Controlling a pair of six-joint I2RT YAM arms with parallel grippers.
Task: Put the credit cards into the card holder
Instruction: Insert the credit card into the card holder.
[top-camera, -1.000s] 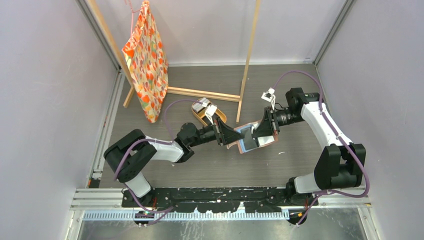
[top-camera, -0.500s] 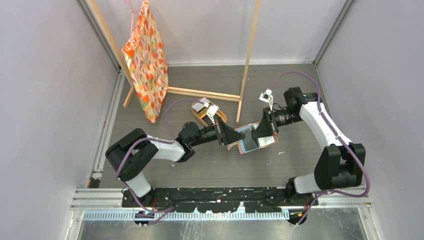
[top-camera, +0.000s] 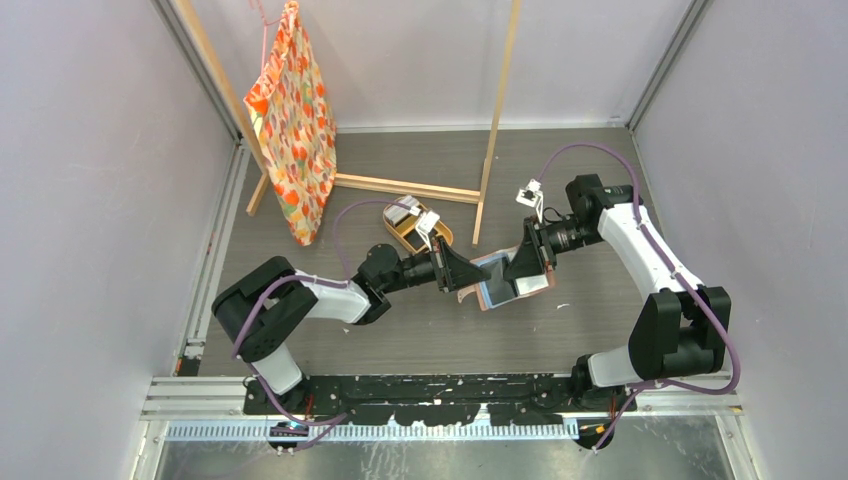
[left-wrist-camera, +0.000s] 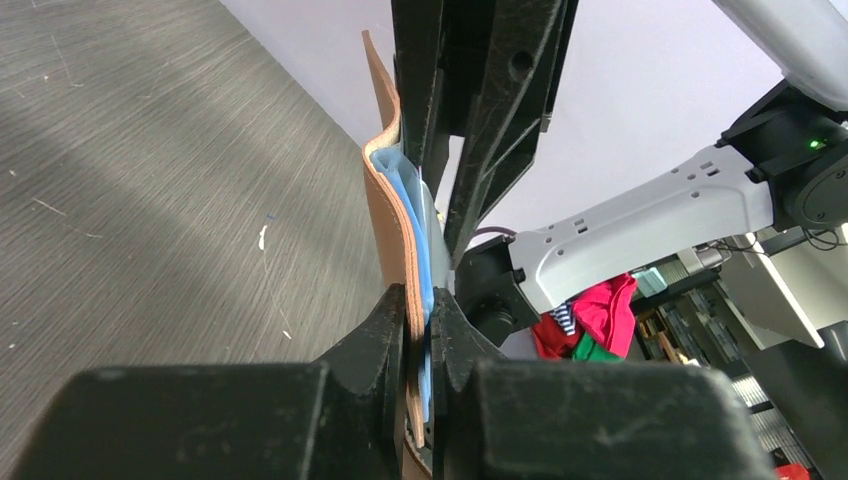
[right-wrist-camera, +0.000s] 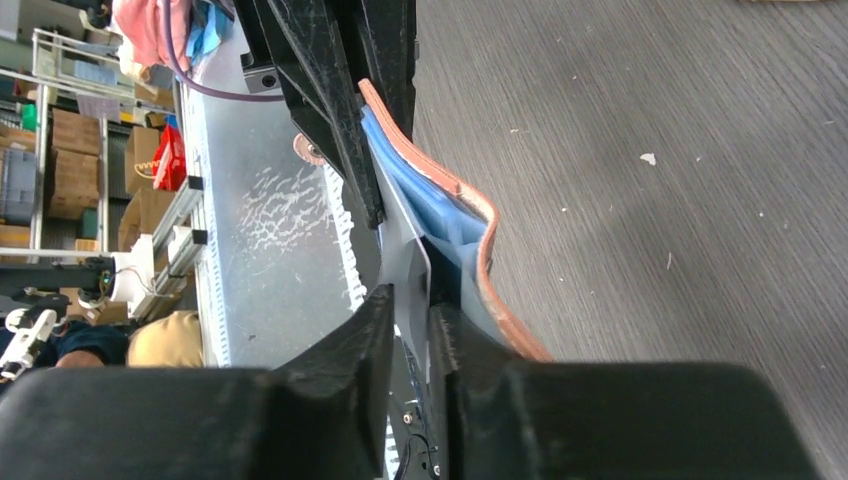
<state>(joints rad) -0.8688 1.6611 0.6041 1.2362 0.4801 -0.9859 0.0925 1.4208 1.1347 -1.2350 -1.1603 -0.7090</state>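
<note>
The card holder (top-camera: 495, 291) is held open over the table (top-camera: 420, 340), its length running left to right and its blue inside facing up. The left gripper (top-camera: 464, 281) pinches its left edge. The right gripper (right-wrist-camera: 410, 295) straddles a grey card (right-wrist-camera: 402, 250) at the pocket; I cannot tell whether it grips the card.

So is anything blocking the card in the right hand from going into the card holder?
Nothing visible. The grey card, between the right hand's fingers, touches the card holder's blue lining; the left hand pinches the holder's far end.
</note>
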